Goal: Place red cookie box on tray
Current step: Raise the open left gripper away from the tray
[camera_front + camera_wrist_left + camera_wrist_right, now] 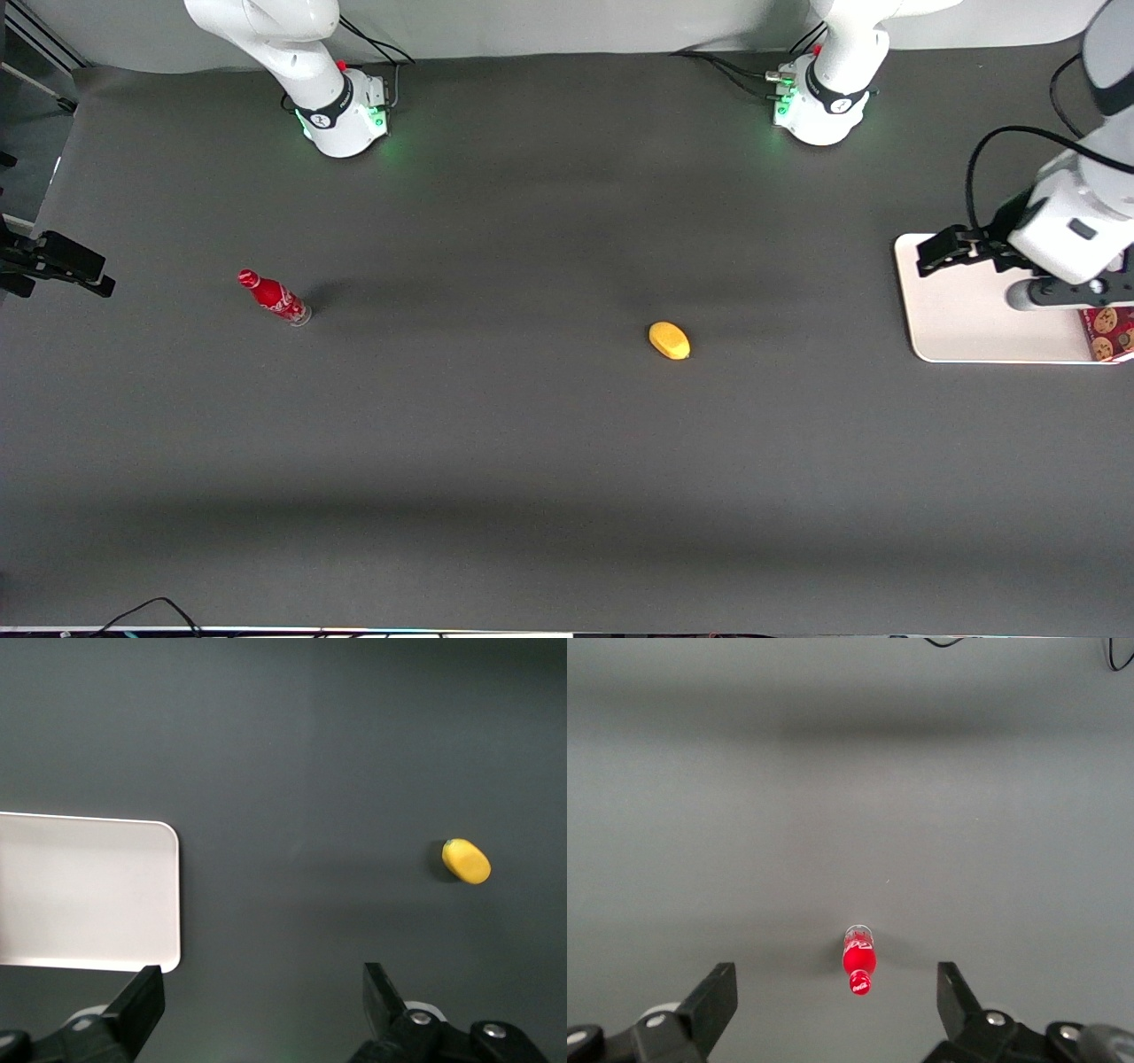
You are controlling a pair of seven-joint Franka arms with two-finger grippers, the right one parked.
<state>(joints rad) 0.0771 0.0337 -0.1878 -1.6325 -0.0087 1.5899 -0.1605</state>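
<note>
The red cookie box [1109, 333] lies on the cream-white tray [966, 310] at the working arm's end of the table. It sits by the tray's rim nearest the front camera. The picture's edge and the arm hide most of it. My left gripper [1067, 295] hovers high over the tray, beside the box and a little farther from the front camera. In the left wrist view the gripper [261, 992] is open wide and empty over dark table. One tray end [89, 895] shows there, and the box is out of that view.
A yellow lemon-like fruit [669, 340] lies mid-table and also shows in the left wrist view [467, 860]. A small red bottle [275, 297] lies toward the parked arm's end and shows in the right wrist view [859, 964]. The two arm bases [345, 115] stand farthest from the front camera.
</note>
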